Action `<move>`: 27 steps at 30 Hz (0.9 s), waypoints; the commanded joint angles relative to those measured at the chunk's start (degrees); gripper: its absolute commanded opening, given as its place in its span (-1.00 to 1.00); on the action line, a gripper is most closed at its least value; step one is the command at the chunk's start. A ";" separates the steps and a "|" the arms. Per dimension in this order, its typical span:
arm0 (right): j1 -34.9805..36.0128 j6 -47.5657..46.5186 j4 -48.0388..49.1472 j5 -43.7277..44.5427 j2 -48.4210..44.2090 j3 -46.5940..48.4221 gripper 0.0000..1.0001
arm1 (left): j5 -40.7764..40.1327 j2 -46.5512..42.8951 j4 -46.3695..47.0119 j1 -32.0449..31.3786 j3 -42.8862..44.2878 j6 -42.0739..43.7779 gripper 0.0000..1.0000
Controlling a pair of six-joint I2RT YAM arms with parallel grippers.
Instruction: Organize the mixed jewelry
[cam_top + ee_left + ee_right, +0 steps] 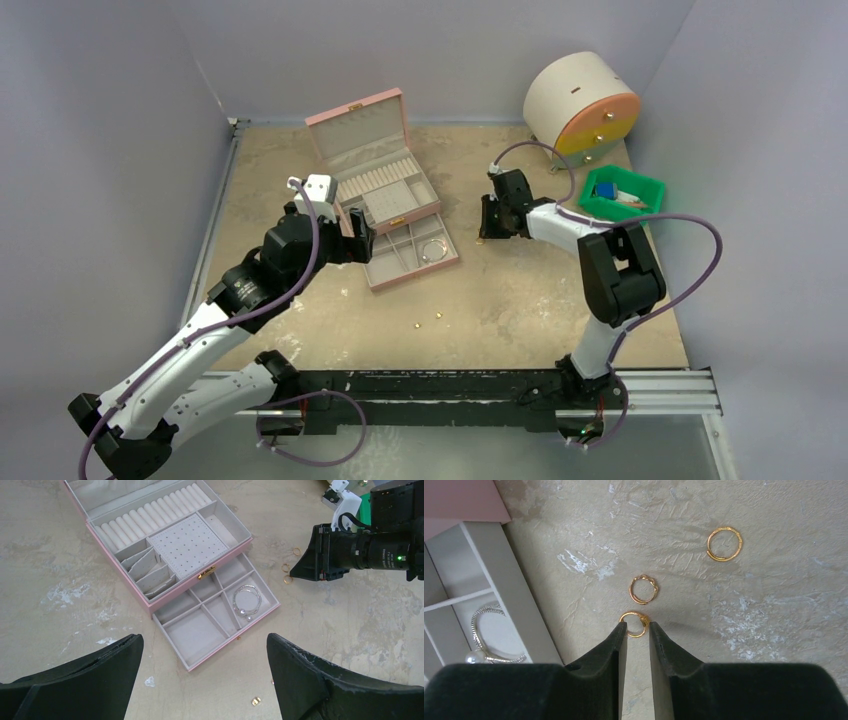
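The pink jewelry box (375, 180) stands open with its lower drawer (197, 635) pulled out. The silvery bracelet (246, 601) lies in the drawer's right compartment and also shows in the right wrist view (489, 635). Three gold rings lie on the table right of the drawer. My right gripper (638, 624) is down at the table with its tips closed on either side of the nearest ring (634, 624). The other two rings (643, 589) (724, 543) lie beyond it. My left gripper (204, 639) is open and empty above the drawer's front. Two gold studs (438, 317) (416, 325) lie nearer the front.
A green bin (623, 193) with blue items sits at the right. A round white and orange drum (580, 100) stands at the back right. Walls close in the table on three sides. The right arm (360, 550) shows in the left wrist view.
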 commanded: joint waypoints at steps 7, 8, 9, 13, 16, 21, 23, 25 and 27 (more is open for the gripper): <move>-0.27 -0.48 0.96 -0.77 0.83 2.62 -0.52 | -0.45 -0.93 1.66 0.25 0.06 0.43 0.86; -0.25 -0.48 0.94 -0.82 0.93 2.56 -0.52 | -0.45 -0.93 1.63 0.22 0.03 0.43 0.87; -0.27 -0.47 1.02 -0.83 1.10 2.45 -0.53 | -0.45 -0.93 1.66 0.21 0.06 0.43 0.87; -0.27 -0.52 1.03 -0.64 1.30 2.21 -0.55 | -0.36 -0.88 1.59 0.25 0.07 0.43 0.86; -0.27 -0.57 1.03 -0.49 1.36 2.03 -0.56 | -0.36 -0.94 1.60 0.23 0.07 0.51 0.86; -0.23 -0.81 1.03 -0.39 1.89 1.81 -0.56 | -0.36 -1.01 1.62 0.26 0.07 0.51 0.86; -0.26 -0.83 0.95 -0.15 2.15 1.81 -0.57 | -0.36 -1.11 1.65 0.24 0.03 0.45 0.87; -0.27 -0.91 1.01 0.07 2.31 1.81 -0.57 | -0.36 -1.10 1.64 0.24 0.04 0.52 0.86; -0.23 -1.00 0.99 0.50 2.43 1.81 -0.57 | -0.36 -1.09 1.62 0.26 0.03 0.45 0.86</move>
